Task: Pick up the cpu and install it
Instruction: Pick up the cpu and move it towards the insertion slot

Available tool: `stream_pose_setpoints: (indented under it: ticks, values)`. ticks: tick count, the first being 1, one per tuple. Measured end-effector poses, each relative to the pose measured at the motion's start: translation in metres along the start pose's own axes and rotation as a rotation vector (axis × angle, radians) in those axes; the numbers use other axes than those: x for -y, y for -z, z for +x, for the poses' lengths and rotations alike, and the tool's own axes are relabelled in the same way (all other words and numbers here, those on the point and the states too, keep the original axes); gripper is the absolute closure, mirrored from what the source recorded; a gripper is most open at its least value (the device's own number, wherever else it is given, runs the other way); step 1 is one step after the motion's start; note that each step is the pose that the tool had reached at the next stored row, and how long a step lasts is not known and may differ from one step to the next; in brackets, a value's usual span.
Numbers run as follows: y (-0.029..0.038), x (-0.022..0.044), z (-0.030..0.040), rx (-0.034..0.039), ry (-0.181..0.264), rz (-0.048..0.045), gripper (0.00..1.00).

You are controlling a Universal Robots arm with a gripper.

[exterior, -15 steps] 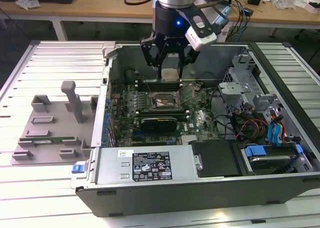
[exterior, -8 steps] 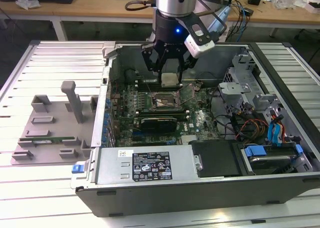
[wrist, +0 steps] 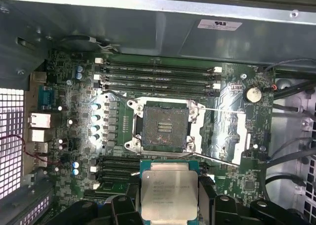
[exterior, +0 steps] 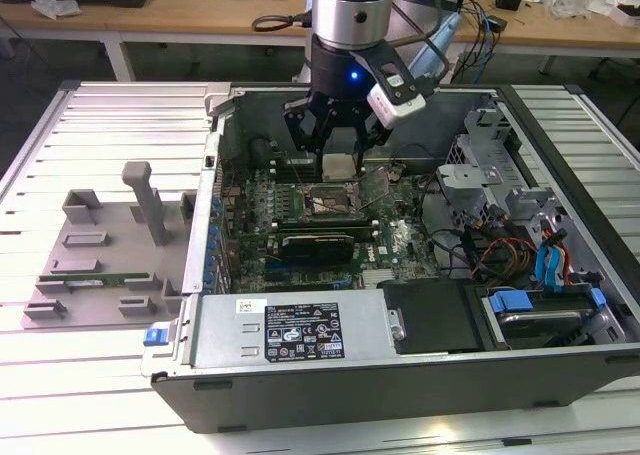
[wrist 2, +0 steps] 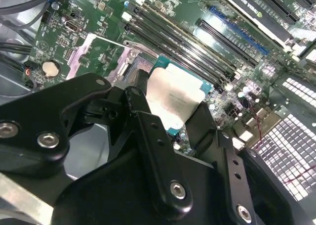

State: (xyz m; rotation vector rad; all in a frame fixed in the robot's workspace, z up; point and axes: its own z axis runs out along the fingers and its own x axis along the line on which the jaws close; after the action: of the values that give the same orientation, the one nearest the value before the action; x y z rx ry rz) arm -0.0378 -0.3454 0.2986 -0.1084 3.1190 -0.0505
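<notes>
Cpu, flat square, shiny silver-grey top, thin green rim, clamped in the part-open gripper, bare socket just below the gripper

The tool holds the cpu above the open socket (inside the computer case)
</notes>
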Motion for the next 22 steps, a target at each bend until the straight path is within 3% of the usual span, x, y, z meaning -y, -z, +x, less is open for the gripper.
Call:
stream_pose_setpoints:
  ticks: [9,14,22]
  values:
    - [-0.0138,-0.0045,-0.001,0.0001,0.0,0.0001,0.45]
    - [-0.0163,-0.0151,-0.0023,0.0,0.0,0.0004,0.45]
    - [-0.0169,-0.0162,-0.0045,0.0,0.0,0.0005,0.45]
